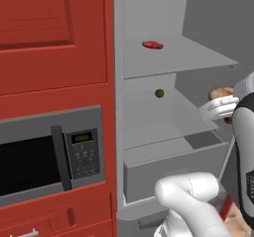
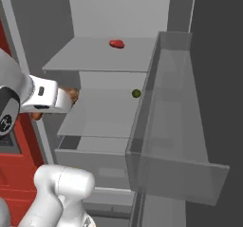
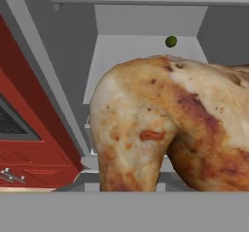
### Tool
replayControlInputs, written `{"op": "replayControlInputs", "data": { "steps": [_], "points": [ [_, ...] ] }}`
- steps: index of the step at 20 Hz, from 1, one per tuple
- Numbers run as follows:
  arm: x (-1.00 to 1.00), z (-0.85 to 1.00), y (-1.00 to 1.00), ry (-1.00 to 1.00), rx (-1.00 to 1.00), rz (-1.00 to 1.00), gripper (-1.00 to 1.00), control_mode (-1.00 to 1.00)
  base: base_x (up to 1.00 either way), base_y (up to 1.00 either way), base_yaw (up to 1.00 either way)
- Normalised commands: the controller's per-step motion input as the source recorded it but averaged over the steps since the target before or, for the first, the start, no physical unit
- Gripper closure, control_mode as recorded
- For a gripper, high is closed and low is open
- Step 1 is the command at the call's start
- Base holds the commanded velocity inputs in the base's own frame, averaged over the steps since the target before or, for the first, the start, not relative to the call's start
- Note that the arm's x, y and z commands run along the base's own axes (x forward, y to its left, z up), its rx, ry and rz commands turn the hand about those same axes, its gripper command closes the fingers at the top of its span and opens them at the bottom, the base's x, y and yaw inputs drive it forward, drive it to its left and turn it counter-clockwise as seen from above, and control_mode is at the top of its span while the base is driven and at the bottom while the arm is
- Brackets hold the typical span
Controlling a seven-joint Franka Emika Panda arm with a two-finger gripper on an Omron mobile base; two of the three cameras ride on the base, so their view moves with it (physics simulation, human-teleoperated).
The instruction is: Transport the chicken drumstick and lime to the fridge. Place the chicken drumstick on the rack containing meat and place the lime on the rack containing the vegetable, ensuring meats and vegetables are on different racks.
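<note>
Chicken drumstick (image 3: 165,129) sits clamped in the jaws, held out in front of the fridge (image 2: 28,41) opening, roughly level w/ the rack containing the vegetable (image 2: 102,112). Its long axis runs roughly sideways across the hand view. Rack containing meat (image 1: 173,57) is above & further in from the drumstick, w/ the red meat (image 1: 153,44) toward its back. Vegetable (image 1: 159,93) lies deep on the second rack, past the drumstick. Judgement: next move needs lift first, then reach in over the top rack's front edge.
</note>
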Motion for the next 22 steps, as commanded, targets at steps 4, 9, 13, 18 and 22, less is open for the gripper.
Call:
{"op": "replayControlInputs", "data": {
  "steps": [4, 9, 13, 18, 22],
  "points": [
    [0.0, 0.0, 0.0, 0.0, 0.0, 0.0, 1.0, 1.0, 0.22, -0.42, -0.34],
    [0.0, 0.0, 0.0, 0.0, 0.0, 0.0, 1.0, 1.0, 0.55, -0.28, -0.37],
    [0.79, 0.01, 0.11, -0.01, 0.0, -0.12, 1.0, -1.0, 0.0, 0.0, 0.0],
    [0.86, 0.25, -0.01, -0.08, 0.0, -0.01, 1.0, -1.0, 0.0, 0.0, 0.0],
    [0.32, 0.14, -0.2, -0.45, 0.0, 0.12, 1.0, -1.0, 0.0, 0.0, 0.0]
  ]
}}
